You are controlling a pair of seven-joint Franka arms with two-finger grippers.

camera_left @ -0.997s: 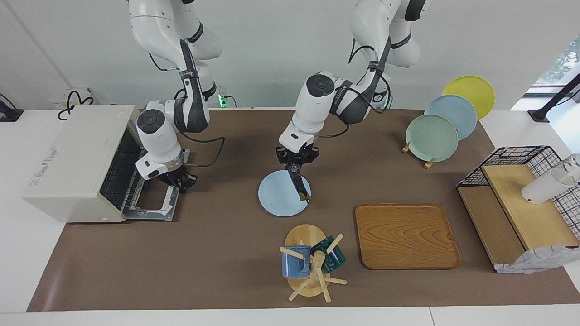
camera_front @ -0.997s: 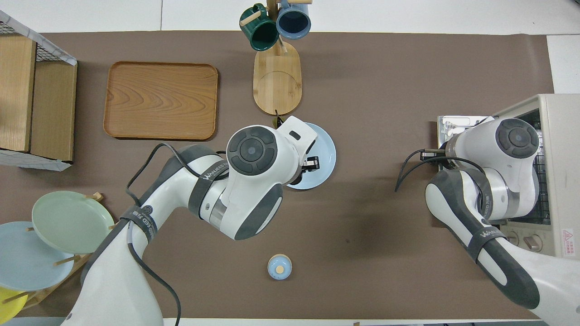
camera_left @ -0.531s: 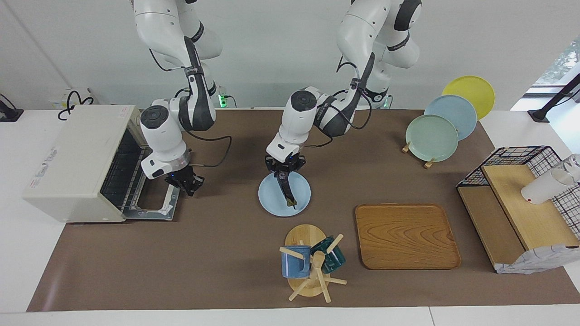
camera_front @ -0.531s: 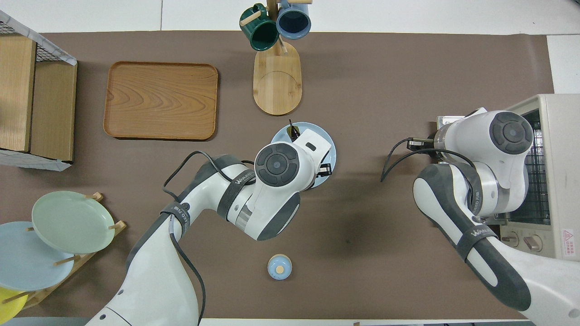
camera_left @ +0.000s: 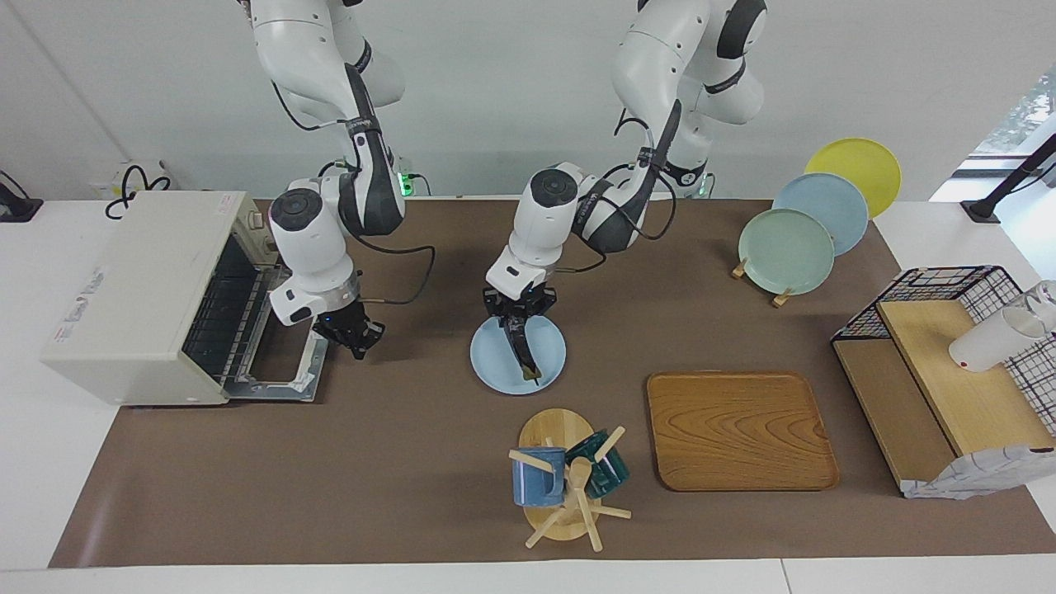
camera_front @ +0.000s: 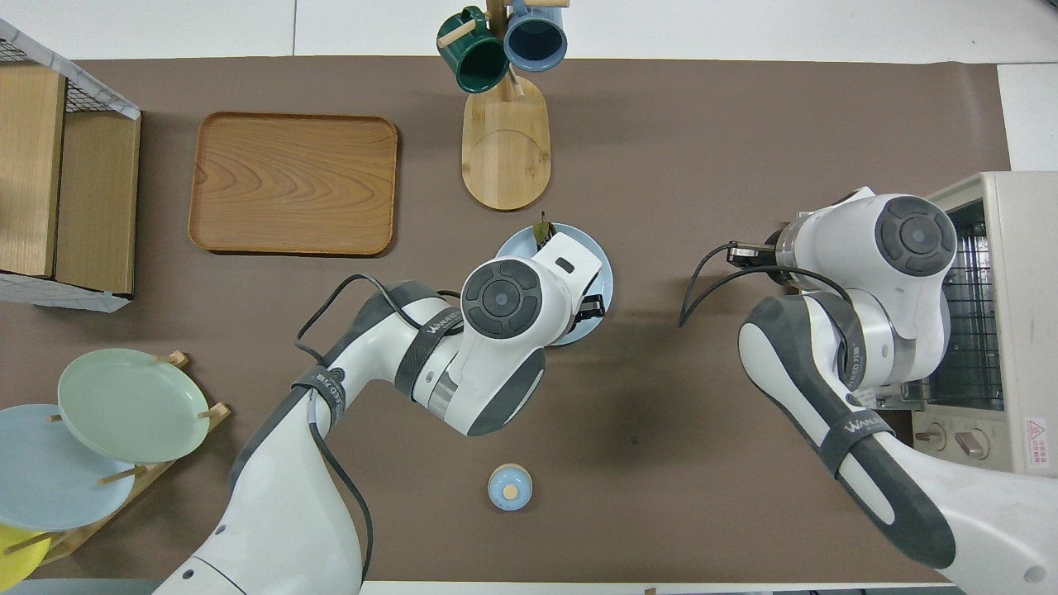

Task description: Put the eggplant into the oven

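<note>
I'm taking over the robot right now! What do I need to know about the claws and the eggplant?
The left claw is low over the blue plate, at the eggplant's upper end; grip unclear.
The right claw is beside the oven's door, with nothing seen in it; open or shut unclear.
The eggplant slants over the plate, mid-table. The oven is at the right arm's end.
Done: door is down.
Left: get the eggplant into the oven.

White table (camera_left: 949,223) lying under brown mat (camera_left: 412,462). Plain white wall (camera_left: 495,99) standing past it. Daylight coming through window (camera_left: 1023,107) at left arm's end.
</note>
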